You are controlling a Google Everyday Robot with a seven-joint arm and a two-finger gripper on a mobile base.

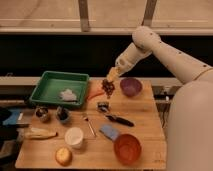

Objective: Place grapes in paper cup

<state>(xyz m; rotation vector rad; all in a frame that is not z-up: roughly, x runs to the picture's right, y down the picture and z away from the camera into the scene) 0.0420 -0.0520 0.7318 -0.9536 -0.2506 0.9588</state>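
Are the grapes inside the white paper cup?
No, the grapes hang from the shut gripper beside the purple bowl, well apart from the paper cup.

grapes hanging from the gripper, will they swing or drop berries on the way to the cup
Probably floppy: the grapes dangle below the gripper, above the table beside the purple bowl. Their round berries might detach and roll.

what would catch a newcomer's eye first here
The big white arm reaching in from the right, its gripper shut on the grapes held above the table's back edge beside the purple bowl. Next, the green tray at back left and the orange bowl at front right.
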